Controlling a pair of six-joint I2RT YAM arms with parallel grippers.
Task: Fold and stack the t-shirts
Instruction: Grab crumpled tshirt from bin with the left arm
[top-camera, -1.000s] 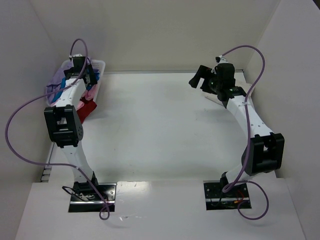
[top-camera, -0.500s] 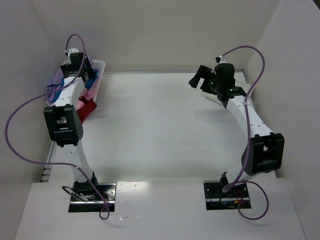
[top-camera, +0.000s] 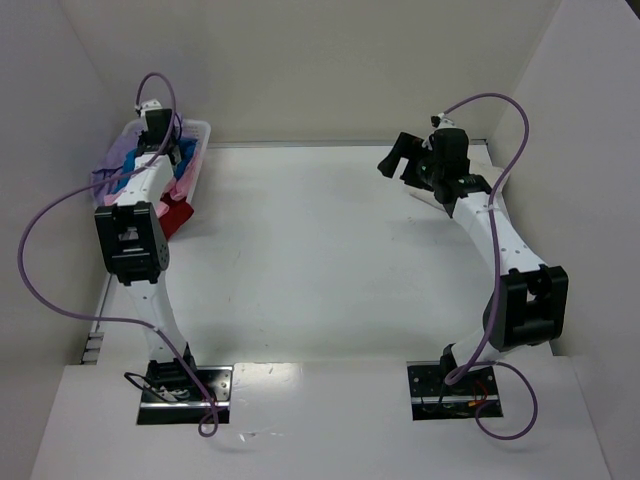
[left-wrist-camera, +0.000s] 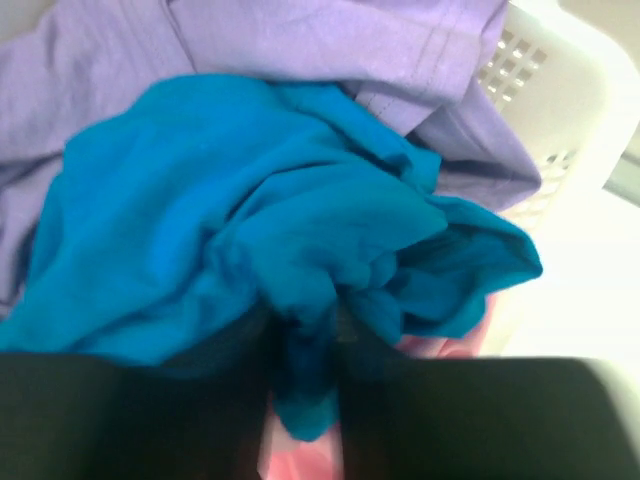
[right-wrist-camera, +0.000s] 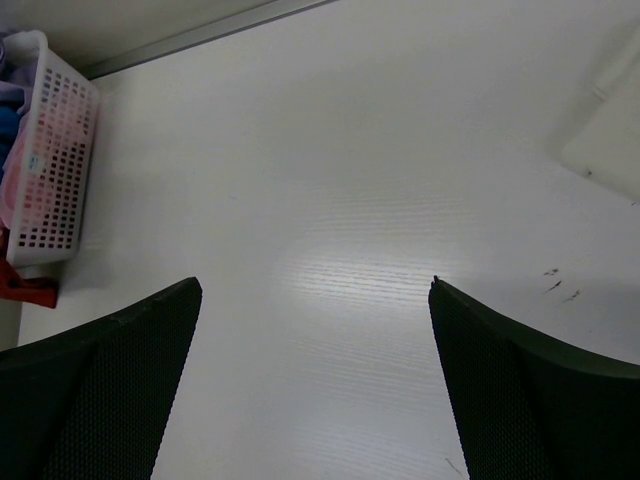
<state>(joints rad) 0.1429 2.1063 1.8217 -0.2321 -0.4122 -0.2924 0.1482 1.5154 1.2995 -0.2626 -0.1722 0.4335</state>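
A crumpled bright blue t-shirt (left-wrist-camera: 250, 220) lies on top of the pile in the white basket (left-wrist-camera: 560, 100). My left gripper (left-wrist-camera: 305, 335) is shut on a fold of it. A lavender t-shirt (left-wrist-camera: 330, 40) lies behind the blue one, and a pink one (left-wrist-camera: 300, 460) shows beneath the fingers. From above, my left gripper (top-camera: 160, 140) reaches down into the basket (top-camera: 200, 130) at the far left, and a dark red t-shirt (top-camera: 175, 215) hangs over the basket's near end. My right gripper (top-camera: 400, 160) hovers open above the far right of the table, holding nothing.
White walls enclose the table on the left, back and right. The basket (right-wrist-camera: 55, 170) stands against the left wall. A flat white sheet (right-wrist-camera: 610, 140) lies on the table near the right arm.
My left gripper has closed on the blue t-shirt in the basket, after standing open there. The left arm shifted slightly. The right arm has not moved.
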